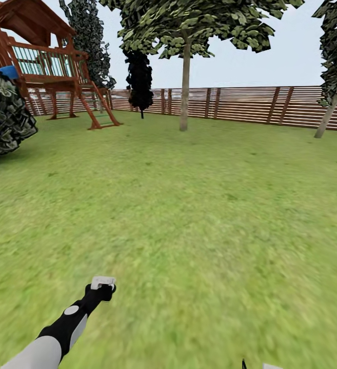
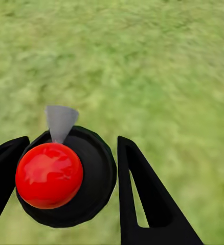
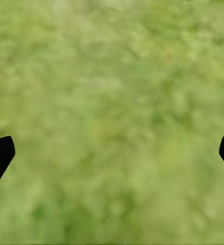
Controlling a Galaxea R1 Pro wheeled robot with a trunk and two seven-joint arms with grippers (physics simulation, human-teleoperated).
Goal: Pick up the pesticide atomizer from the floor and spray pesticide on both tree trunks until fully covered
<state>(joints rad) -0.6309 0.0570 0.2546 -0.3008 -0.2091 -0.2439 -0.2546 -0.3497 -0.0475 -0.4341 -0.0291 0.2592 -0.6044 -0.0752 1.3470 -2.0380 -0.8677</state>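
My left gripper is shut on the pesticide atomizer, held low over the grass floor. In the left wrist view its round black body sits between the two black fingers, with a red knob and a pale grey nozzle cone. Its pale head shows at the arm's tip in the head view. One tree trunk stands far ahead by the fence. A second, leaning trunk is at the far right. My right gripper is open over bare grass.
A brown slatted fence closes the lawn at the back. A red-brown wooden play tower stands at the far left, with a dark leafy bush in front of it. A thin dark cypress-like tree stands near the fence.
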